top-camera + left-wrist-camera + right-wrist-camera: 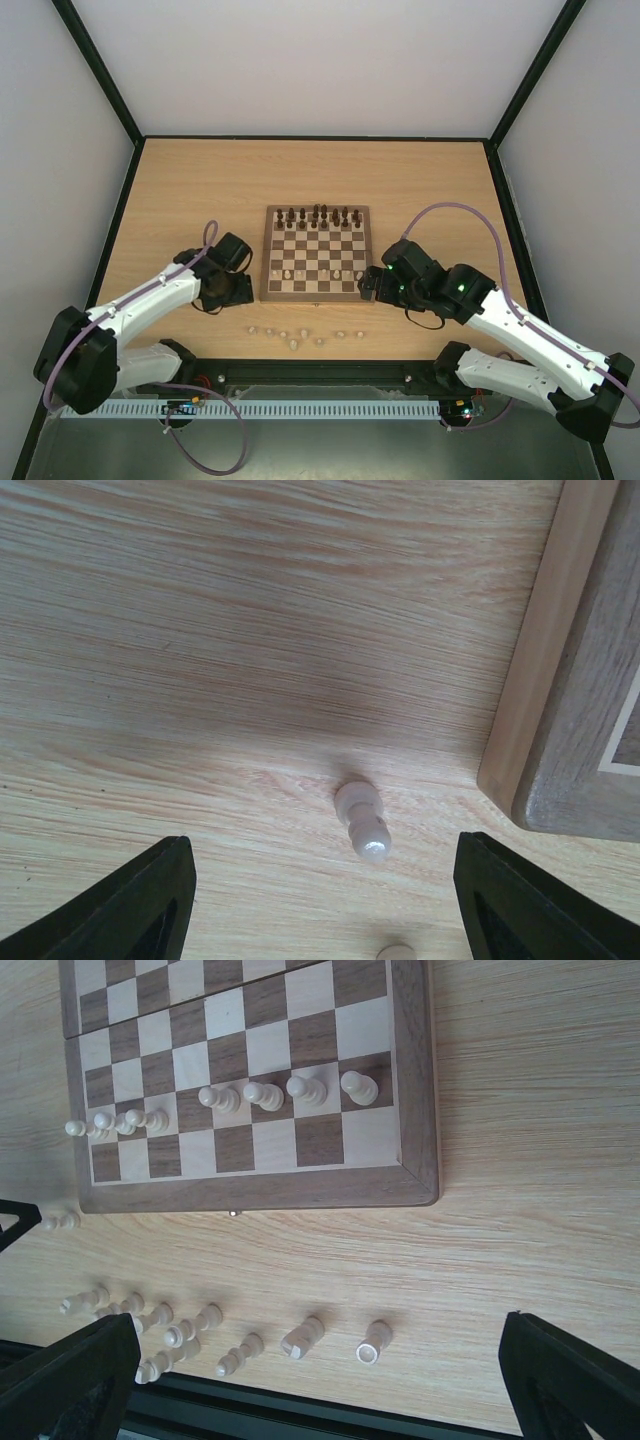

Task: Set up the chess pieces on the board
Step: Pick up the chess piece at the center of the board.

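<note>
Left wrist view is showing the left gripper (pixel 322 885) hanging with fingers spread wide either side of a cream pawn (pixel 361 821) sitting on the tabletop (pixel 200 630) near the board (pixel 560 740) corner. The right gripper (pixel 320 1370), equally spread and empty, is hovering above loose cream pieces (pixel 300 1338) beside the board.

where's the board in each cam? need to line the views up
Top external: the board sits mid-frame, dark set along its far side.
Left wrist: only one corner of it, at the right edge.
Right wrist: fills the upper part, its near border running across the middle.
Shared landmark: the loose cream pieces off the board's near edge, below it in top and right wrist; left wrist shows one beside the corner.
</note>
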Controlling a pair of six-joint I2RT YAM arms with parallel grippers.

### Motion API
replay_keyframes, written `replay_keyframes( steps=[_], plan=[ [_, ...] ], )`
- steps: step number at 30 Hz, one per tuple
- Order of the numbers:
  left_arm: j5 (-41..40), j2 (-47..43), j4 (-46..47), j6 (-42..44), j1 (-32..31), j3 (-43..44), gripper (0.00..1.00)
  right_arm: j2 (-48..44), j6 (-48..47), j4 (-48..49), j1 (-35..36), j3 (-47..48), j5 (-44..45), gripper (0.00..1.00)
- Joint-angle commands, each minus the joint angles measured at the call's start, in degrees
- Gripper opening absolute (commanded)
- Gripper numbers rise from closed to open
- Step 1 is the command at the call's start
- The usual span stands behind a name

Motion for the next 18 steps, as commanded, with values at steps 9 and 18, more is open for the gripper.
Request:
replay_keyframes(
  steps=[9,18],
  plan=[
    [0.73,2.82,4.22,-2.95,-0.59,-0.85,0.78,-1.28,0.26,-1.12,0.1,-1.28,-0.56,0.99],
    [0.06,3.63,6.7,-4.13,-1.08,-3.32,0.6,-1.32,0.13,-0.82,0.16,-1.59,-1.09,0.98]
  ],
)
